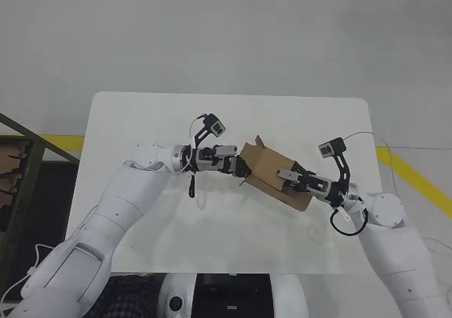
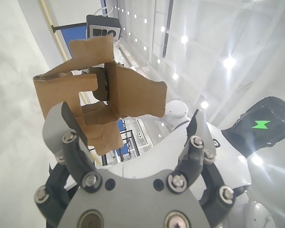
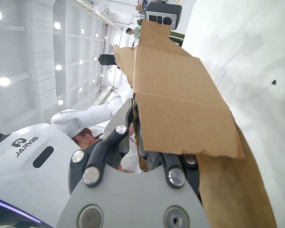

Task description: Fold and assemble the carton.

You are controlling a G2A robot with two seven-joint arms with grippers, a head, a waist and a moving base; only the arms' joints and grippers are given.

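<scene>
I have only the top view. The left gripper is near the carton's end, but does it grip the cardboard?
Observer: No. The left wrist view shows the left gripper open, with a flap of the carton beside one finger.
Operator: And the right one?
Observer: The right gripper is shut on a carton wall; its visible finger presses the cardboard edge.
Operator: Is the end facing the left gripper closed?
Observer: No, it is open; the flaps stand apart, unfolded.
</scene>
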